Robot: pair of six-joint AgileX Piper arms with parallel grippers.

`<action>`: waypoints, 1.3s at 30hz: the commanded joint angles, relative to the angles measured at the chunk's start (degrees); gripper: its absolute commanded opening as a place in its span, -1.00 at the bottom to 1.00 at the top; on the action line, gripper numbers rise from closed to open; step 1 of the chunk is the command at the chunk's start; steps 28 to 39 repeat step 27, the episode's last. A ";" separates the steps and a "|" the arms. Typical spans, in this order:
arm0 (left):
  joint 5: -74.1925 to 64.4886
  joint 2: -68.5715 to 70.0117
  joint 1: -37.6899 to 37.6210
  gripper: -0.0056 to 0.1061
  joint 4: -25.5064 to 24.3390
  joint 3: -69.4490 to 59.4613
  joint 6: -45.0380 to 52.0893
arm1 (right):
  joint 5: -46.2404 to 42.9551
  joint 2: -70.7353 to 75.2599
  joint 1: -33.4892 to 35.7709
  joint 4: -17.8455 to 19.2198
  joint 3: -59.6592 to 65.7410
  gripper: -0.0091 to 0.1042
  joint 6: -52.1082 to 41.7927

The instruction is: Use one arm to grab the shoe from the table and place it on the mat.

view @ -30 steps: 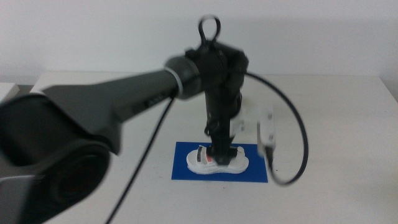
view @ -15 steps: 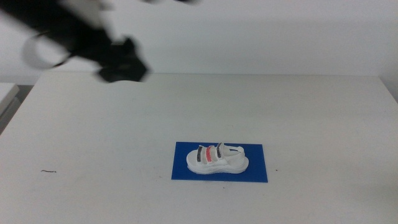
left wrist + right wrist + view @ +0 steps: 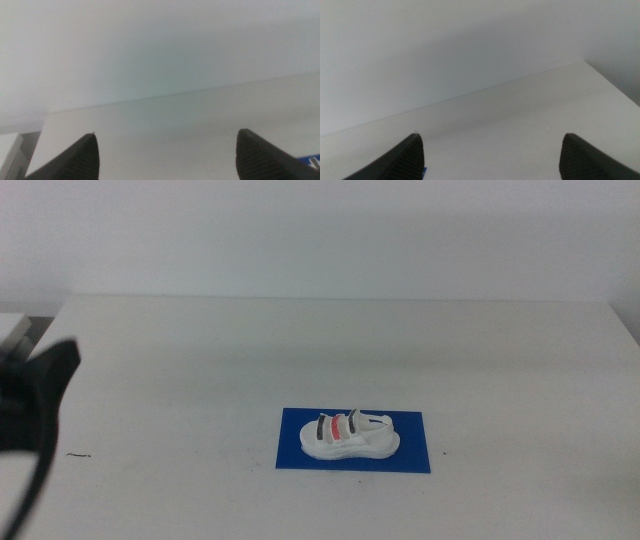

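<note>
The shoe (image 3: 350,437) lay on the mat (image 3: 295,452), resting on its sole with its three straps up, two dark and a red one between them. Its toe pointed toward the left edge of the table (image 3: 330,350) and its heel strap toward the right edge. It sat wholly within the mat, blue showing on every side of it, with more bare mat at the right end than at the left.

The mat lay flat, its long sides running along the front edge of the table, a little right of the middle and nearer the front edge than the back one. A small dark mark (image 3: 78,455) showed on the tabletop near the front left corner, well apart from the mat.

The left arm (image 3: 30,425) was over at the left edge, only a blurred dark part of it visible there, well away from the shoe. From its wrist, the left gripper (image 3: 165,152) had its two dark jaws spread wide with nothing between them, only bare white tabletop and the wall beyond; a sliver of the mat (image 3: 311,160) peeked in beside one jaw.

The right gripper (image 3: 492,155) did not show from above. In its own wrist view, its jaws likewise stood wide apart and empty, looking across bare table toward the back right corner, with a speck of blue beside one jaw.
</note>
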State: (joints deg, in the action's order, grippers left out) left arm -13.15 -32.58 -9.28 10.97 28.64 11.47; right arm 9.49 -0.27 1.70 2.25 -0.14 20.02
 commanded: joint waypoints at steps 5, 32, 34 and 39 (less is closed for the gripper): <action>13.80 9.89 0.92 0.78 -3.32 -16.13 -6.12 | -0.46 0.27 0.10 0.55 0.14 0.56 -0.29; 6.54 32.58 7.54 0.78 -11.66 -28.64 -13.30 | -0.46 0.27 0.10 0.55 0.14 0.56 -0.29; 6.54 32.58 7.54 0.78 -11.66 -28.64 -13.30 | -0.46 0.27 0.10 0.55 0.14 0.56 -0.29; 6.54 32.58 7.54 0.78 -11.66 -28.64 -13.30 | -0.46 0.27 0.10 0.55 0.14 0.56 -0.29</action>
